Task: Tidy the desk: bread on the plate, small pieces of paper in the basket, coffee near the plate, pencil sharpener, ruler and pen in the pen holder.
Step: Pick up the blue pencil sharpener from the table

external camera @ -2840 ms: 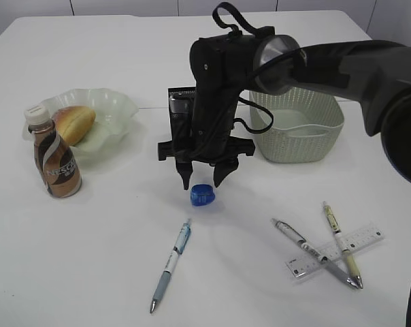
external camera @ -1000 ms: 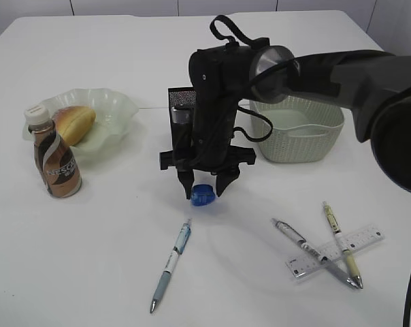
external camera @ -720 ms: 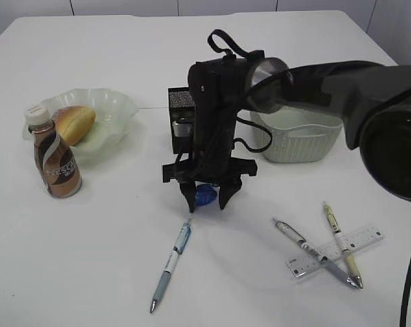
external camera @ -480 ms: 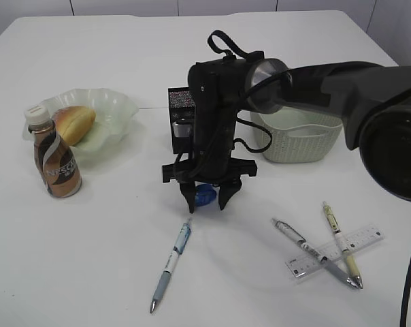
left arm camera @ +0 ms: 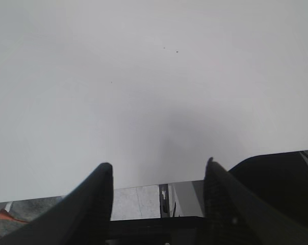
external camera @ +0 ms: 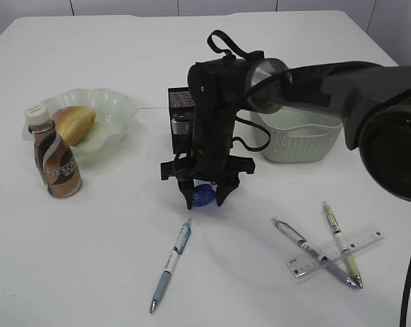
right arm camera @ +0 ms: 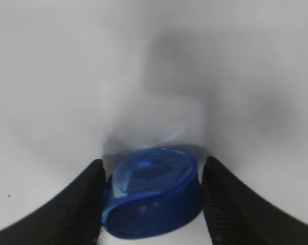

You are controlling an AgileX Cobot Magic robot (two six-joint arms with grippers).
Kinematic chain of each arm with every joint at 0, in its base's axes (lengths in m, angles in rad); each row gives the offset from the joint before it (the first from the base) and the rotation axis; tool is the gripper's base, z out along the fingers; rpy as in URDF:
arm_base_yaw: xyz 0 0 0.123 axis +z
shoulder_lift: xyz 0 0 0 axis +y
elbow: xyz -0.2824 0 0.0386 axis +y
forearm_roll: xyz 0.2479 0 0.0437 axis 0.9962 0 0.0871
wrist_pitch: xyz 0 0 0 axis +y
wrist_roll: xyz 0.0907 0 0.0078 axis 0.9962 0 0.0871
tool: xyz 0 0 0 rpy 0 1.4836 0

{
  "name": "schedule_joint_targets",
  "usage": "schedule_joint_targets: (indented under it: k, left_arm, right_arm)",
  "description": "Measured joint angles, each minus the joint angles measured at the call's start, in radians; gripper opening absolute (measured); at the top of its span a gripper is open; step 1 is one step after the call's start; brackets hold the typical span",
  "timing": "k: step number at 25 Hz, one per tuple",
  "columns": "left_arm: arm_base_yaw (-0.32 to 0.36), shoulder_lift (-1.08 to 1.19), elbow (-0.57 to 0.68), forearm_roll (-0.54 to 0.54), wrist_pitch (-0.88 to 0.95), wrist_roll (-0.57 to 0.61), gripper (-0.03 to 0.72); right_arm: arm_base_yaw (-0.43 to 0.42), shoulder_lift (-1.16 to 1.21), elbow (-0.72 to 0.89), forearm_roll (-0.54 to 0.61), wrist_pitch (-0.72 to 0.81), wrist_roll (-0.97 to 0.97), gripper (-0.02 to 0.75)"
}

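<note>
We read the right gripper (external camera: 205, 198) as part open around the blue pencil sharpener (external camera: 204, 195): in the right wrist view the fingers (right arm camera: 87, 199) stand on either side of the sharpener, and it sits between them, not yet gripped. Whether the sharpener is touching the table (external camera: 90, 259) or just clear of it, we cannot tell.

We take the sharpener as our landmark. Directly behind it stands the black pen holder (external camera: 179, 102), mostly hidden by the right arm. Behind and to its right sits the basket (external camera: 307, 146). In front of it, near, lies a blue pen (external camera: 171, 264), tip pointing away from the sharpener. Well to its right and forward lies the ruler (external camera: 358, 245), with two more pens crossed over it: a grey pen (external camera: 307, 251) and a cream pen (external camera: 338, 235). Well to its left are the plate (external camera: 113, 109) with the bread (external camera: 75, 122) on it, and the coffee (external camera: 56, 160) bottle upright, just beside the plate's near rim.

Left gripper (left arm camera: 159, 194): jaws spread apart, nothing between them, over bare table.
</note>
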Motion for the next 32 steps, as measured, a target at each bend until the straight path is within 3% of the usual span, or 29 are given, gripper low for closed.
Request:
schedule_joint_targets:
  k: [12,19,32]
  left_arm:
    - [0.0,0.0,0.0,0.002,0.0,0.0,0.416]
    - [0.0,0.0,0.0,0.005,0.0,0.0,0.416]
    - [0.0,0.0,0.0,0.01,0.0,0.0,0.416]
  right_arm:
    - [0.0,0.0,0.0,-0.029,-0.018,-0.009,0.438]
    - [0.0,0.0,0.0,-0.035,-0.02,-0.015,0.355]
    - [0.0,0.004,-0.083,-0.035,0.043,-0.049,0.354]
